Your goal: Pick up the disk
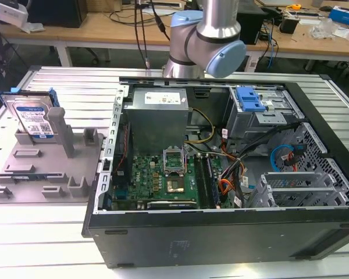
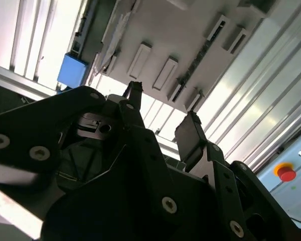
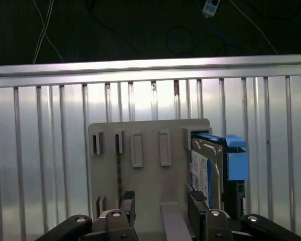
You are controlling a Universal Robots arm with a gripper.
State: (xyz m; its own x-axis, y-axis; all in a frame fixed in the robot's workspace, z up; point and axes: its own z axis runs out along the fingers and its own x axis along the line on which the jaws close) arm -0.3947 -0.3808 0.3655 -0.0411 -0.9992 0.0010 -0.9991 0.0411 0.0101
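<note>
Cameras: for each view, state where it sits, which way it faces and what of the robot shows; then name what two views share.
Exterior view: off the arm, looking down at the open case, holder and disk; the arm shows.
First wrist view: on the wrist, looking past the open gripper at holder and disk.
Second wrist view: on the wrist, looking along the gripper's body at the holder.
Shared: both wrist views show gripper and holder.
</note>
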